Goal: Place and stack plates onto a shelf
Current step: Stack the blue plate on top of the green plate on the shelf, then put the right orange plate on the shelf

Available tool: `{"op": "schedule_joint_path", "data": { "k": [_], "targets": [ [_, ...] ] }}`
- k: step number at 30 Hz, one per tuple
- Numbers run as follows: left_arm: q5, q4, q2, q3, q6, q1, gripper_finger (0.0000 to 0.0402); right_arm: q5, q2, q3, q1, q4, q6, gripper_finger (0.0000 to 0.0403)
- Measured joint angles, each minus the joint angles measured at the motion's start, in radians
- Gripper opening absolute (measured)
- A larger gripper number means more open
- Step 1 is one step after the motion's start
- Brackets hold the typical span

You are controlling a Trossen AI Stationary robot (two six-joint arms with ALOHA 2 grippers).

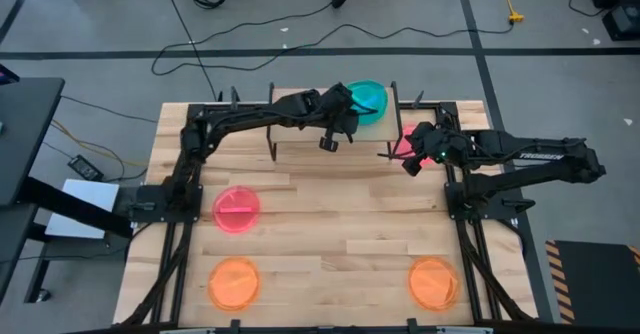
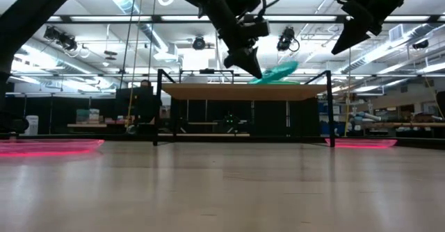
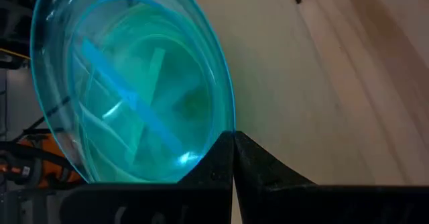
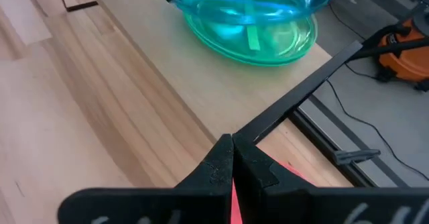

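A teal plate point(image 1: 368, 98) sits tilted over a green plate point(image 4: 268, 46) that lies flat on the right end of the shelf point(image 1: 300, 139). My left gripper point(image 3: 232, 140) reaches over the shelf from the left and is shut on the teal plate's rim. My right gripper point(image 4: 232, 143) is shut on nothing and hovers off the shelf's right end, above a pink-red plate point(image 1: 405, 134) on the table. Another pink-red plate point(image 1: 236, 210) and two orange plates point(image 1: 234, 282) point(image 1: 433, 282) lie flat on the tabletop. My left gripper pinches the teal plate's rim point(image 3: 224, 120) on its left side between the two fingertips. The fingers slant down from the table's left. The plate is tilted, its held side low over the green plate and its free side point(image 2: 295, 64) raised.
The shelf's thin black legs point(image 2: 158, 107) and corner posts stand around the board. The left half of the shelf board point(image 1: 290, 109) is bare under my left arm. Both arm bases stand at the table's left and right sides. Cables lie on the floor beyond the far edge.
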Motion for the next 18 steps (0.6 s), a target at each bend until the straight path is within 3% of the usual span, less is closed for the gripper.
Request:
{"op": "schedule_joint_path", "data": {
  "k": [18],
  "targets": [
    [-0.053,0.053,-0.005,0.0,0.022,-0.008,0.0069,0.003,0.0,0.0,0.023,0.0,-0.01,0.0011]
  ]
}}
